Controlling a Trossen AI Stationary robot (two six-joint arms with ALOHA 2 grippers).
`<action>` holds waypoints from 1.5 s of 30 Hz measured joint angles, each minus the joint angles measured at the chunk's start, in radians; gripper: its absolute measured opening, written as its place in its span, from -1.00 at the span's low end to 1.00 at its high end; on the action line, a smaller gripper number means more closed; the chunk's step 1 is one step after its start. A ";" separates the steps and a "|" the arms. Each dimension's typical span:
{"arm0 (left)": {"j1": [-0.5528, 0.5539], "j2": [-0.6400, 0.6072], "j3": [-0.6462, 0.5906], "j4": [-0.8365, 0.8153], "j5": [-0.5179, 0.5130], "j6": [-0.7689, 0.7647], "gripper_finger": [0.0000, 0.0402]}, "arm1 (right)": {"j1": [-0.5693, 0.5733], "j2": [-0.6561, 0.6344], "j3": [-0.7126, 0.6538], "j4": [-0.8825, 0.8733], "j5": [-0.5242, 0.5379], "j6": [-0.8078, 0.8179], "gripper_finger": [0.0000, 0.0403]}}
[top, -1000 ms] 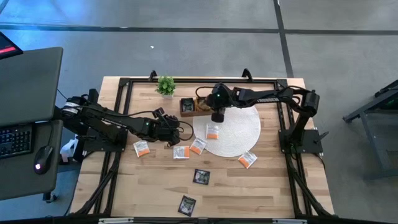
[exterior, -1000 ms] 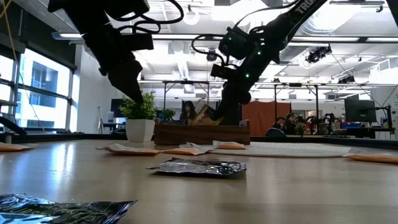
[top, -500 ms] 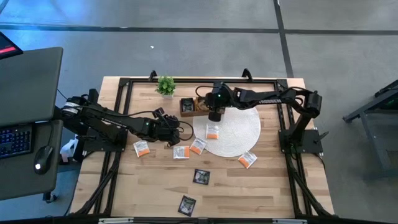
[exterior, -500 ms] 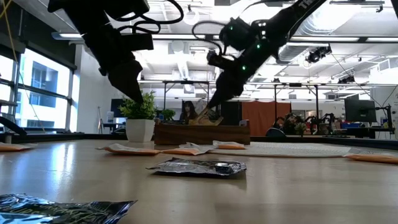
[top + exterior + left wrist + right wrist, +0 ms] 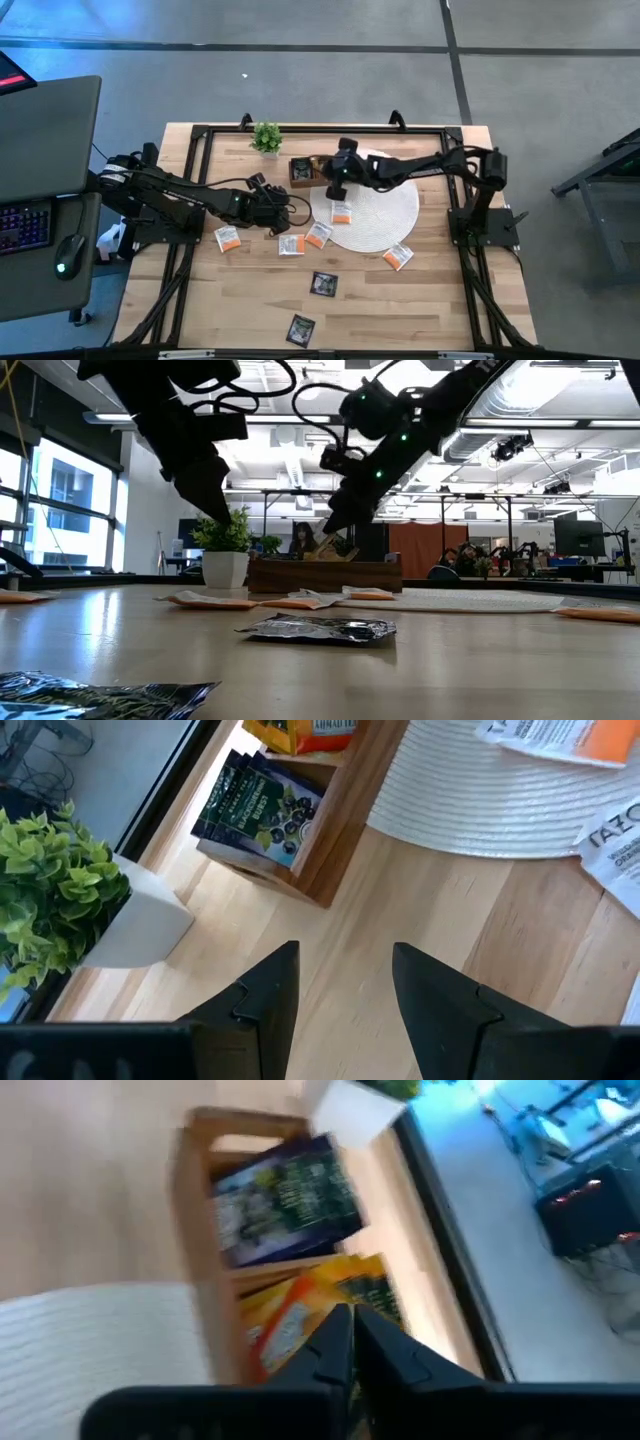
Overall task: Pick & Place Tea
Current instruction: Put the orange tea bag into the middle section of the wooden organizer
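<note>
1. Right gripper (image 5: 333,189) hangs over the wooden tray (image 5: 312,171) at the left edge of the round white mat (image 5: 385,215); its fingers are pressed together with nothing between them, per the right wrist view (image 5: 350,1345).
2. Change: a second ago the right gripper sat slightly further right and lower, down at the tray; now it has shifted left and the arm stretches lower across the mat. In the low view it has risen and moved left (image 5: 335,520).
3. Tray holds a black-and-green sachet (image 5: 285,1200) in one compartment and yellow-orange sachets (image 5: 310,1315) in the next one.
4. Left gripper (image 5: 272,208) hovers above bare table (image 5: 420,300) left of the mat, jaws apart and empty (image 5: 340,990); no change from earlier frames.
5. Potted plant (image 5: 266,137) stands at the table's back edge, near the tray.
6. Loose tea, unmoved: one white-and-orange sachet on the mat (image 5: 342,211), one at the mat's lower right edge (image 5: 398,256), three on the table left of the mat (image 5: 227,238) (image 5: 291,244) (image 5: 318,234).
7. Two black sachets lie on the table further front (image 5: 323,284) (image 5: 300,328).
</note>
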 joint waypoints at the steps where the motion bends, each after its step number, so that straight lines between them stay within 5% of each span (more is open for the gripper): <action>1: 0.000 0.000 0.000 0.005 0.003 0.000 -0.21 | -0.005 0.000 0.000 -0.002 -0.009 0.018 -0.94; 7: 0.000 0.000 0.000 0.004 0.005 0.003 -0.21 | 0.002 -0.049 -0.001 -0.009 0.003 0.068 -0.84; 18: 0.000 0.000 0.000 0.028 0.006 0.033 -0.21 | -0.056 -0.086 0.000 -0.246 -0.164 0.202 -0.65; 29: 0.000 0.000 0.000 0.033 0.027 0.033 -0.21 | -0.112 -0.021 -0.002 -0.220 -0.233 0.310 -0.39; 35: 0.000 0.000 0.000 0.033 0.025 0.033 -0.21 | -0.110 -0.011 -0.002 -0.213 -0.199 0.282 -0.47; 42: 0.000 0.000 0.000 0.031 0.023 0.035 -0.21 | -0.110 -0.012 -0.001 -0.193 -0.221 0.216 -0.95; 45: 0.000 0.000 0.000 0.030 0.023 0.053 -0.21 | -0.108 -0.022 -0.001 -0.178 -0.211 0.183 -0.91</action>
